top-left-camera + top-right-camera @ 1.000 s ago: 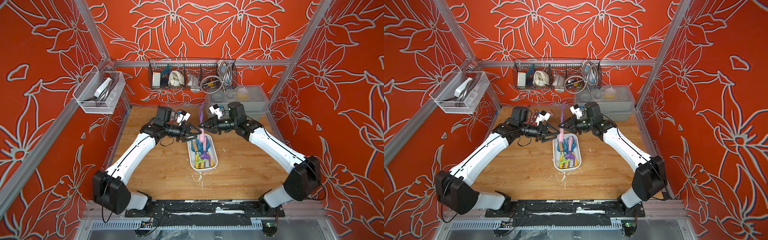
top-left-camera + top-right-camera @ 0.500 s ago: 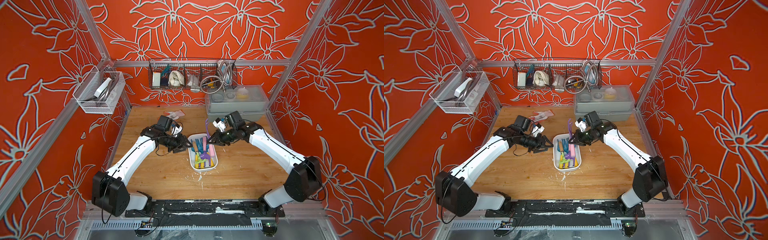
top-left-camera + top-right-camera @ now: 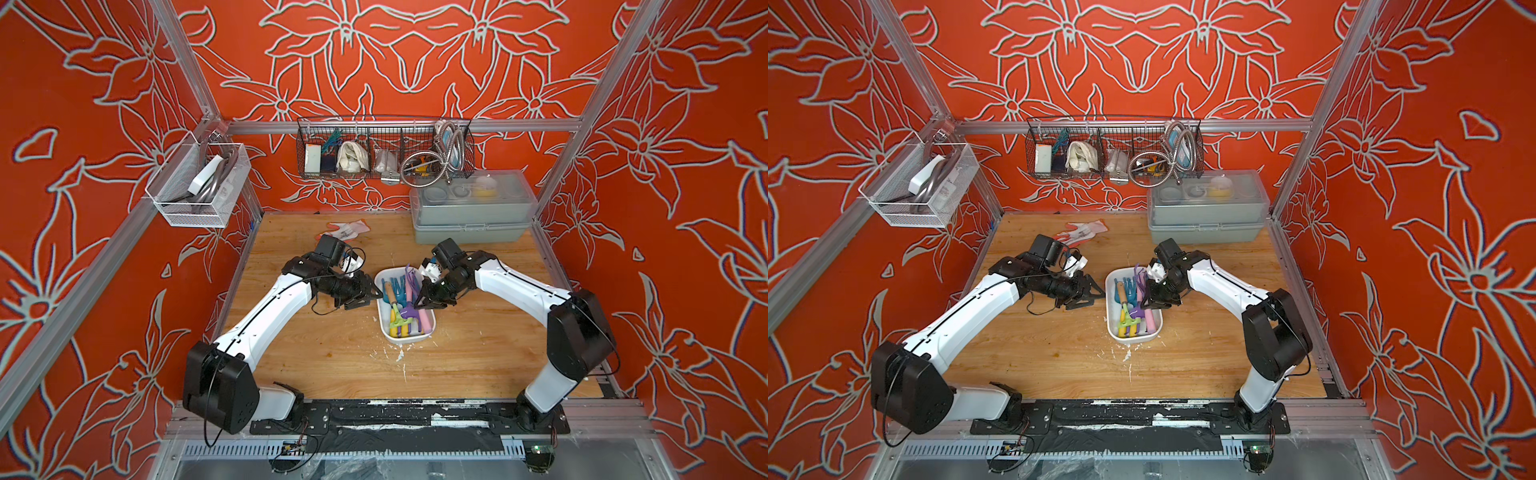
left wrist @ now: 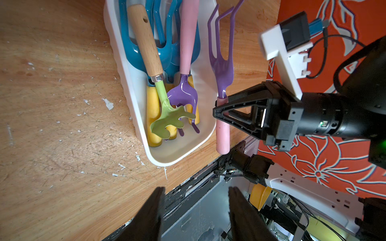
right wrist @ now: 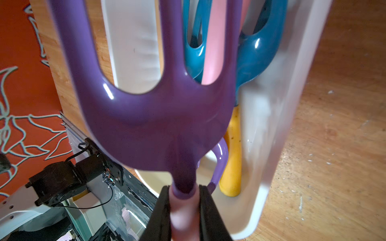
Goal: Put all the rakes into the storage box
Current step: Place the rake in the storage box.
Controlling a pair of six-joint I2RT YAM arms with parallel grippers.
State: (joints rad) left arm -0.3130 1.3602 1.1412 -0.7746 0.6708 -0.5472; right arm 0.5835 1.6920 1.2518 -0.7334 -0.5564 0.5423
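Layout: wooden bench [image 3: 332, 357], with the storage box [image 3: 409, 339] lengthwise at mid-bench between the two arms, so either arm can reach it. It already carries several other hand tools [image 4: 144, 41], all packed lengthwise. The free room is along the side toward the right arm

Left arm: the left gripper [image 3: 372, 296] is released, jaws apart with nothing between them. It sits just beside the box wall on its own side, not touching. Judged to be parked clear of the drop

Right arm: the right gripper [image 4: 221, 110] is clenched on the rake [image 4: 222, 68] where the pink handle meets the purple head. The rake runs along the box's length, head toward the far end. Judged the only way it fits. Not yet let go

Views: both top views put the rake over the box's right-arm side but give no height. The left wrist view sees the grip side-on, with the handle over or just past the rim, so I cannot tell whether it touches the box. The right wrist view looks through the tines [image 5: 172, 37] onto the tools beneath, and the handle there is blurred
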